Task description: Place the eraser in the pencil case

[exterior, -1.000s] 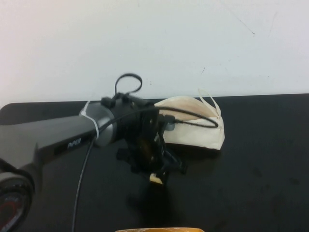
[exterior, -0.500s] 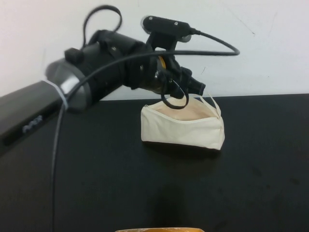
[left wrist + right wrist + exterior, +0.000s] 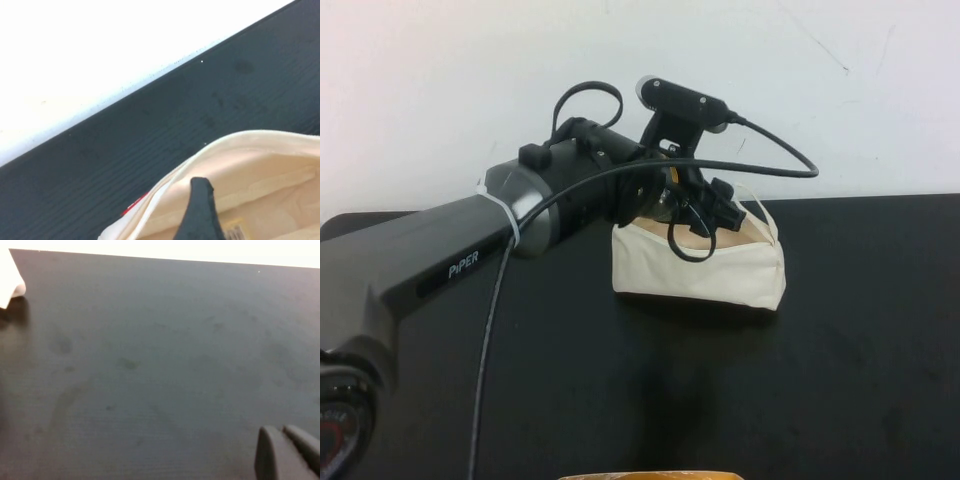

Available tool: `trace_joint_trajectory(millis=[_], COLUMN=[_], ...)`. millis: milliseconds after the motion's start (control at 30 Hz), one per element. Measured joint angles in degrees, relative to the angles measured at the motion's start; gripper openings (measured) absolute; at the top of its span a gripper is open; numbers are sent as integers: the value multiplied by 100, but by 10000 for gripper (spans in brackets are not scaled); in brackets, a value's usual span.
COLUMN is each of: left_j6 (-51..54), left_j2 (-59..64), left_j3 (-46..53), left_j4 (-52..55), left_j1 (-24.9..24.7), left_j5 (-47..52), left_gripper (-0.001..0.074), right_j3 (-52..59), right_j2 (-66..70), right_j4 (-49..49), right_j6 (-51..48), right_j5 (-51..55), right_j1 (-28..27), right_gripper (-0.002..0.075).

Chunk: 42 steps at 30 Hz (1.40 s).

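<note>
The cream-white pencil case (image 3: 700, 275) lies open on the black table (image 3: 840, 380) near the back wall, its loop strap at the right end. My left gripper (image 3: 705, 222) reaches over its open mouth from the left. In the left wrist view one black fingertip (image 3: 201, 200) is over the beige-lined pencil case (image 3: 260, 165), and the tan-yellow eraser (image 3: 231, 230) with its barcode label shows right beside that finger. The eraser is hidden in the high view. My right gripper (image 3: 286, 442) is shut and empty, high over bare table, out of the high view.
A white wall runs behind the table's back edge (image 3: 880, 195). A tan object (image 3: 650, 475) shows at the table's front edge. A small red patch (image 3: 134, 205) shows beside the pencil case. A corner of the pencil case (image 3: 9, 285) shows in the right wrist view.
My left gripper rose from the table in front of the pencil case with the eraser, swung above the case, and has now opened over its open mouth.
</note>
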Motion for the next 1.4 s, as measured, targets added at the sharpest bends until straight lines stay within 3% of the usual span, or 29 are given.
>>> trace_joint_trajectory(millis=[167,233,400,500,967,1400], left_j6=[0,0,0,0,-840,-2894], left_j2=[-65,-200,-895,-1407,-4141,-5681], left_j3=[0,0,0,0,317,3709], left_j4=[0,44,469,904,2662,3272], left_j1=[0,0,0,0,0,0], left_j5=[23,49,75,44,658,-284], left_gripper=[435,369,103,30,0,0], right_j3=[0,0,0,0,0,0], right_j2=[0,0,0,0,0,0], right_j4=[0,0,0,0,0,0], right_j6=[0,0,0,0,146,146], right_j5=[0,0,0,0,0,0], right_j1=[0,0,0,0,0,0], right_gripper=[-1,-1,-1,-1,-1,-1])
